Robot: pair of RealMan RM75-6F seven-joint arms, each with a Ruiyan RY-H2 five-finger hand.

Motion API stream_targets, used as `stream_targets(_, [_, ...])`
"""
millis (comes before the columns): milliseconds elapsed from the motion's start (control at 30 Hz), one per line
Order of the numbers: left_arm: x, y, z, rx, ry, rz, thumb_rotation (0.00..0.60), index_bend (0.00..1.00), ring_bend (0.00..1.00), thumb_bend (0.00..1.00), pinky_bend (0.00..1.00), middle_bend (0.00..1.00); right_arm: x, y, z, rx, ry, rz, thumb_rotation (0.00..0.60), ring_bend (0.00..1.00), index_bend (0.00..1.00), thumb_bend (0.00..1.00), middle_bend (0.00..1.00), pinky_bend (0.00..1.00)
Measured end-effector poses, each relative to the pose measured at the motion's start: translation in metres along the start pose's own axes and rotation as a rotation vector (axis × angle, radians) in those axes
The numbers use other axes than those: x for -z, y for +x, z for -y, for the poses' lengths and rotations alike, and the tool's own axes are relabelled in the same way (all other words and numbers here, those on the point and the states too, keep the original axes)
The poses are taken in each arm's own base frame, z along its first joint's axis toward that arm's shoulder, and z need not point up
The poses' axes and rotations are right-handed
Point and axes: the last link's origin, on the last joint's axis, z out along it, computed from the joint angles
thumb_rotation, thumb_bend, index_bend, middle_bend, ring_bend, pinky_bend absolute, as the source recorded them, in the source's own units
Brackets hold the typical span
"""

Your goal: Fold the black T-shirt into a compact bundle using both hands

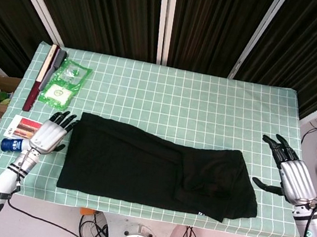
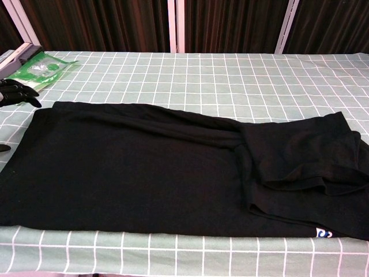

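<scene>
A black cotton T-shirt (image 1: 156,172) lies as a long band across the near half of a table covered in a green cloth with a white grid (image 1: 173,97), already folded lengthwise, with a looser doubled section bunched at its right end, where a small white-and-blue label (image 2: 324,234) peeks out near the front edge in the chest view. The robot's left hand (image 1: 47,136), silver-backed with black fingers, hovers just beside the shirt's left edge, its fingers spread and holding nothing; the chest view catches only its dark fingertips (image 2: 17,92) at the frame's left margin. The right hand (image 1: 292,174) sits well apart from the shirt's right end, near the table's right border, fingers likewise splayed and empty. Neither hand touches the fabric. By the look of it, the job is partway through: the garment has been narrowed into a strip, but it is not yet a compact bundle, and what remains is probably to bring the ends over toward the middle and tidy the rumpled right portion. At the table's far left corner lie a green-and-white plastic packet (image 1: 64,84) and a dark red flat case (image 1: 44,75) beside it, while a small printed card (image 1: 20,127) and a blue-capped object (image 1: 12,145) rest near the left hand, all clear of the shirt.
</scene>
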Motion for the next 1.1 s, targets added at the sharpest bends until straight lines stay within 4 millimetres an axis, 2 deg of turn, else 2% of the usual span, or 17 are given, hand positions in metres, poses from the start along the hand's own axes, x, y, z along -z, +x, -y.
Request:
stream_targets(200, [-0.001,-0.002,-0.001,0.002,-0.011,0.04,0.6,0.19,0.07,0.16,0.17,0.1,0.002,-0.004,-0.001,-0.006,-0.006,0.007,0.6,0.01,0.06,0.07,0.17,0.21])
stream_targets(667, [-0.012,0.004,-0.024,0.158,-0.102,0.02,0.6,0.23,0.07,0.15,0.17,0.1,0.005,-0.009,-0.005,-0.018,-0.021,0.006,0.6,0.01,0.06,0.07,0.17,0.2])
stream_targets(800, [-0.013,0.002,-0.021,0.152,-0.101,0.022,0.6,0.25,0.07,0.15,0.17,0.1,0.006,-0.01,-0.006,-0.021,-0.024,0.008,0.6,0.01,0.06,0.07,0.17,0.2])
stream_targets(967, [-0.01,0.001,-0.018,0.205,-0.089,0.029,0.6,0.31,0.07,0.15,0.17,0.11,0.008,-0.013,-0.007,-0.025,-0.031,0.012,0.6,0.01,0.06,0.07,0.17,0.2])
stream_targets(1100, [-0.009,-0.001,-0.018,0.26,-0.096,0.028,0.6,0.39,0.07,0.23,0.16,0.13,0.009,-0.016,-0.008,-0.022,-0.037,0.019,0.6,0.01,0.06,0.07,0.17,0.19])
